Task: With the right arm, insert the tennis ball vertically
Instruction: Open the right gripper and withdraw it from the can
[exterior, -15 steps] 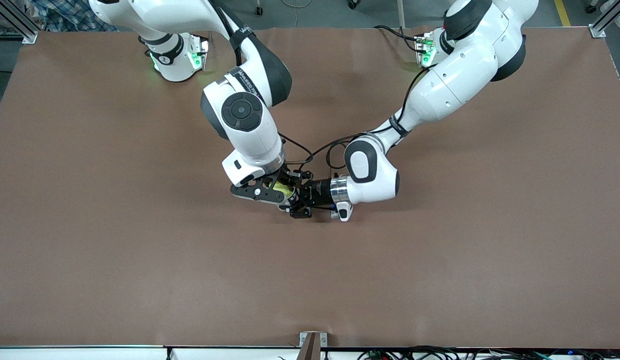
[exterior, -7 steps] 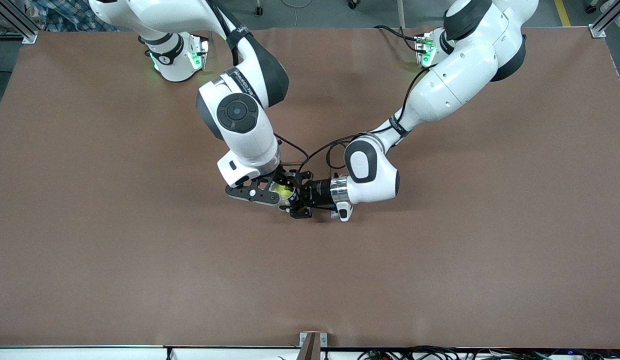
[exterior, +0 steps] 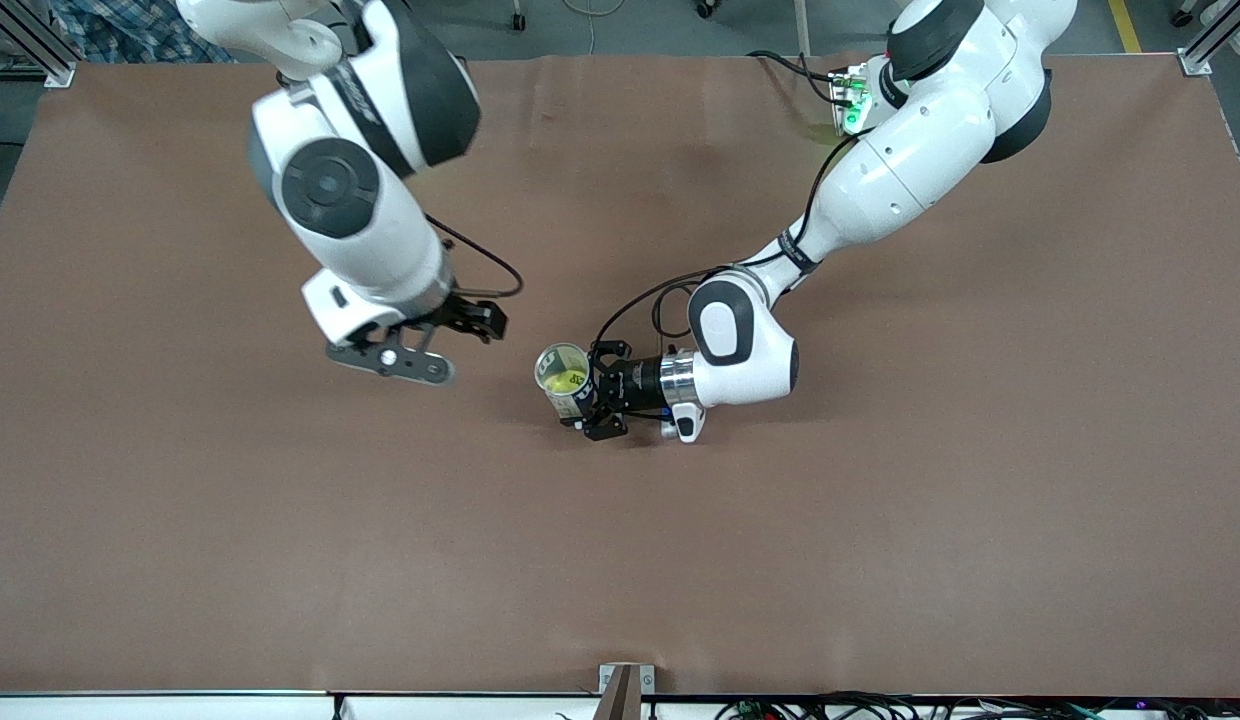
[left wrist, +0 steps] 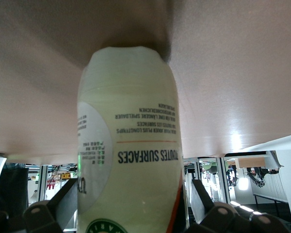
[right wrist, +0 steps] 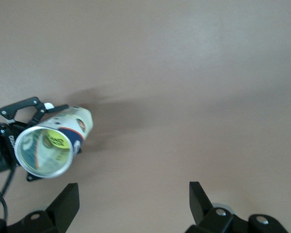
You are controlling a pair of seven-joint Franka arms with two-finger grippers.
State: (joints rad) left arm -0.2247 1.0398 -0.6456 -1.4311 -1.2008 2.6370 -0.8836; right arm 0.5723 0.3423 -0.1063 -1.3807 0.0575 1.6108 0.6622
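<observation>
Tennis ball [exterior: 560, 380] sits inside the upright canister [exterior: 565, 380], visible yellow through the open top, mid tabletop [exterior: 880, 520]. Insertion looks done; step in hand is release and retreat.

Right gripper [exterior: 420, 345] is up in the air over bare tabletop toward the right arm's end, jaws spread wide and empty; its wrist view shows the canister well off to one side. Left gripper [exterior: 595, 400] is low at the canister, a finger [left wrist: 206, 199] on each flank. Jaws look slack rather than pinching, but I can't tell if they touch.

Next, my guess: left arm backs straight off without tipping the canister.

Versus a second ago: right gripper was directly over the canister mouth, now lifted clear; canister hasn't shifted.
</observation>
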